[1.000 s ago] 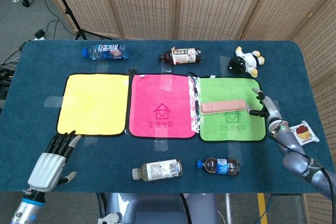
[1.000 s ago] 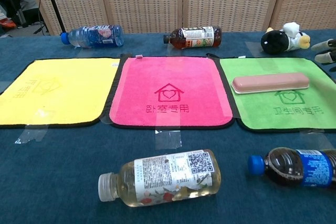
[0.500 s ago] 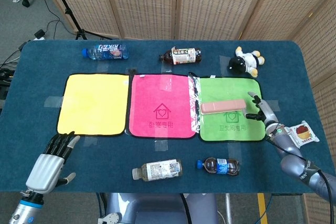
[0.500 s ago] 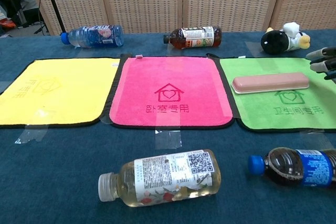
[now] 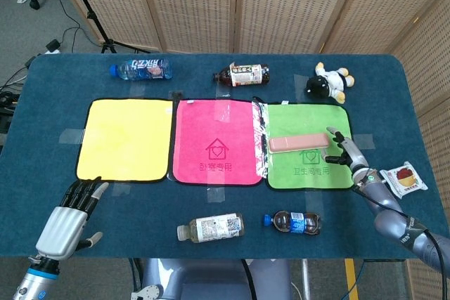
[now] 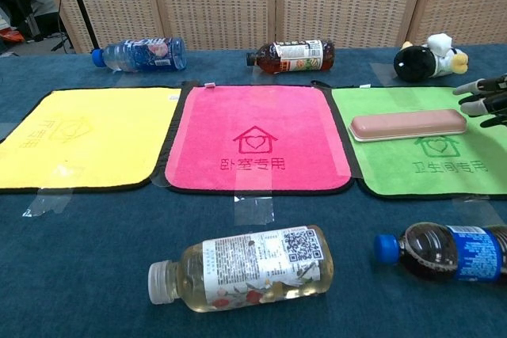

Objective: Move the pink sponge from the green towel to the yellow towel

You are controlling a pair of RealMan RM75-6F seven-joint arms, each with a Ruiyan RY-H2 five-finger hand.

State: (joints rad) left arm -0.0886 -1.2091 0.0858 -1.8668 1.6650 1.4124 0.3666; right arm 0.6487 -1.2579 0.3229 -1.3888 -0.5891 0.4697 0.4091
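Pink sponge (image 5: 297,143) lies flat on the green towel (image 5: 309,168), long axis across the towel, nearer its far edge. Not yet touched. My right hand (image 5: 343,151) hovers at the sponge's right end, fingers apart, holding nothing. My left hand (image 5: 70,213) hovers near the front-left corner of the table (image 5: 211,68), just below the yellow towel (image 5: 125,138), fingers extended side by side, also empty.

Handling estimate: a long, thin bar with a pale base layer under the pink top. I judge it light and soft, likely to flex if lifted by 1 end. Best hold is probably across the narrow width near the middle, thumb on one long side and fingers on the other, gently enough not to crush it.

View notes: head view shows both hands, all 3 towels and the full route across the pink towel (image 5: 217,142) to the yellow one. Chest view shows only the right fingertips (image 6: 475,96) at frame edge and no left hand, but gives the sponge's low profile and 2-layer edge far better.
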